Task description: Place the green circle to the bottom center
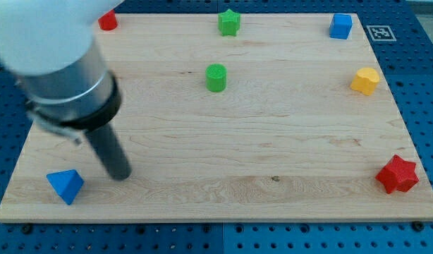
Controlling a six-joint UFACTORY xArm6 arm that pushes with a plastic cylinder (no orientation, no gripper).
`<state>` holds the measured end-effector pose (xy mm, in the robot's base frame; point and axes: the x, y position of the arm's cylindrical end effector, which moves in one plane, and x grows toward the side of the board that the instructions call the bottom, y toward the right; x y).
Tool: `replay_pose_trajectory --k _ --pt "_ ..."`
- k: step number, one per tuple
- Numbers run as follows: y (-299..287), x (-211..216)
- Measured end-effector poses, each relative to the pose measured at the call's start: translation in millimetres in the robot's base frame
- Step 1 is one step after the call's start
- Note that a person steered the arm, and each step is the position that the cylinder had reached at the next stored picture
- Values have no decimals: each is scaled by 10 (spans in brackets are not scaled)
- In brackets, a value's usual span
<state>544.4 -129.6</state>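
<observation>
Up and to the view's right of my tip, well apart from it, the green circle stands upright on the wooden board, in the upper middle part of the board. My tip is a bare rod end with no jaws, so nothing opens or shuts, and it holds nothing and touches no block. It rests low on the view's left side of the board. Just to the lower left of my tip, near but apart, lies the blue triangle by the board's bottom left corner. Straight above the green circle, farther from my tip, sits the green star at the top edge. A red block lies far above my tip at the top left corner, partly hidden by the arm. Far off to the right are the blue cube, the yellow block and the red star.
</observation>
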Motion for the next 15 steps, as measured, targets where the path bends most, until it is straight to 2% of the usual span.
replay_pose_trajectory --k 3,4,5,6,8,10,11,12,15 --pt "212 -1731" --pt "586 -2138" --pt "785 -2268" --pt "926 -2123" --pt "1401 -1416" --pt "1988 -1271" --pt "2162 -1003" --pt "2160 -803" --pt "2004 -775"
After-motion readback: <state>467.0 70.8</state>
